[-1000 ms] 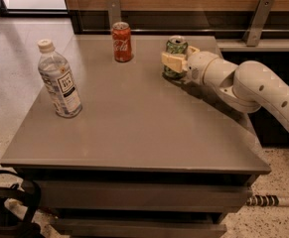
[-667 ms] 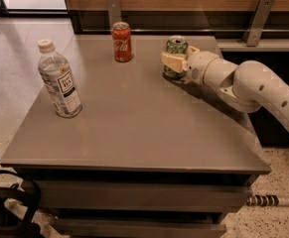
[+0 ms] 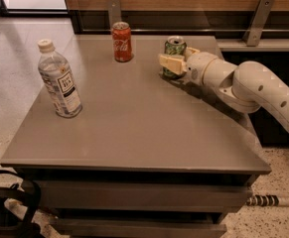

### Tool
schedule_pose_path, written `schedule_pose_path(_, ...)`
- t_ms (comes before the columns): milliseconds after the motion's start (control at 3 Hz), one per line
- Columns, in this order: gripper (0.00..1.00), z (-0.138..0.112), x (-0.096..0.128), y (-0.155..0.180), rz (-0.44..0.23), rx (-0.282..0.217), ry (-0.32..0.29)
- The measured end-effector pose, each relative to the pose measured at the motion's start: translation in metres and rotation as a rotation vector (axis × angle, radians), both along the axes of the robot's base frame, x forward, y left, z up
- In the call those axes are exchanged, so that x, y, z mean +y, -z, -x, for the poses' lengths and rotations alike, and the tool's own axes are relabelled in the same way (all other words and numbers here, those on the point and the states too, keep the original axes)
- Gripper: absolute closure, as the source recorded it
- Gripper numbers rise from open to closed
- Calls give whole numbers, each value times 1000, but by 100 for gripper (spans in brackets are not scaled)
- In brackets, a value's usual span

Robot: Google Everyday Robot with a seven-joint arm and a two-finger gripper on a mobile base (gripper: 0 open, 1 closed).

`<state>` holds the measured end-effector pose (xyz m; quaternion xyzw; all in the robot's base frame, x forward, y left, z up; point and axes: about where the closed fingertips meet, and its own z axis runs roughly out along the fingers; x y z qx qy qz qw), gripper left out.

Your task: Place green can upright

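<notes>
- The small green aluminium drink can with dark patterned sides and a silver top (image 3: 175, 47) stands upright at the far right of the flat grey table (image 3: 134, 138). Its base is on the surface and its top faces up.
- The cream two-finger gripper (image 3: 178, 58) reaches in from the right at the end of the white jointed arm (image 3: 253, 83). Its jaws are opening around the green can: one finger lies across the near side of the can's lower body and the other is at its far right side.
- Only the gripper's opening has changed over the last second. The can sits on the same spot with the same upright posture, and the gripper has opened around it.
- That stillness suggests the placing itself is done. The can looks settled on the table, neither tilted nor hanging in the air.
- What seems to remain is the retreat. The arm would need to draw back to the right without nudging the can, since a light can could tip if a finger dragged on it.
- The red Coca-Cola can (image 3: 122, 42) stands upright to the left of the green can, well apart from it.
- The clear plastic water bottle with a white cap (image 3: 59, 83) stands at the left edge, far from the gripper.
</notes>
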<state>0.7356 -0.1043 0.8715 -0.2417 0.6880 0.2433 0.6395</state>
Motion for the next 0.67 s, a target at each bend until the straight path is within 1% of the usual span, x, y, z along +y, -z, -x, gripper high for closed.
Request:
schedule_pose_path(333, 0, 0, 2, 0, 0, 0, -4)
schedule_pose_path(667, 0, 0, 3, 0, 0, 0, -4)
